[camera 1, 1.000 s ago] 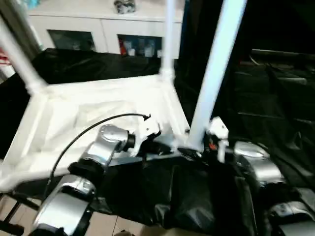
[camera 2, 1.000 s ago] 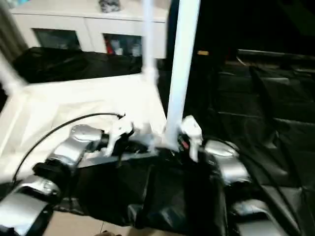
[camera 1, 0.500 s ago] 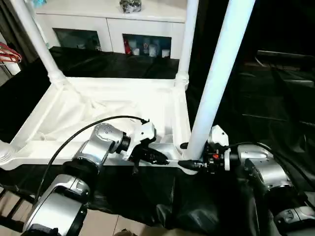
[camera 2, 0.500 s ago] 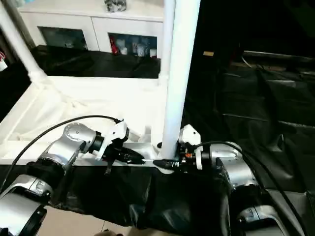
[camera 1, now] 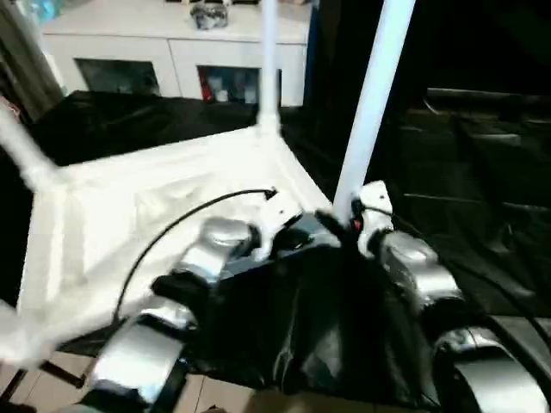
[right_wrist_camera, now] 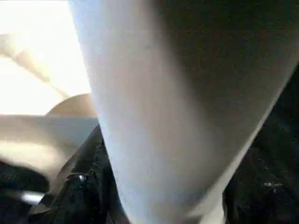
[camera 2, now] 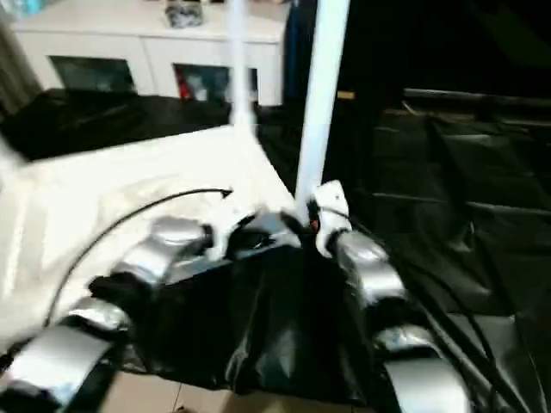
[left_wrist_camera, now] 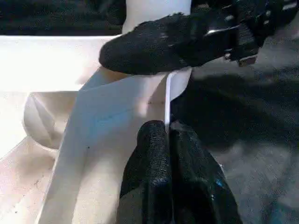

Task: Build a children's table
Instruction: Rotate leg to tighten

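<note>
One upturned children's table [camera 1: 155, 198] shows three legs standing (a fourth isn't discernible). The left gripper [left_wrist_camera: 167, 128] pinches its rim with jaws pressed together; the right gripper [camera 1: 340, 222] has jaws closed around the nearest leg [camera 1: 370, 103].

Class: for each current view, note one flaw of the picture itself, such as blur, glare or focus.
Left eye view: motion blur smears the tabletop and forearms. Right eye view: same smear, cabinet soft. Left wrist view: tabletop edge glares to white; the fingers are fairly sharp. Right wrist view: the leg is too close, out of focus.
</note>
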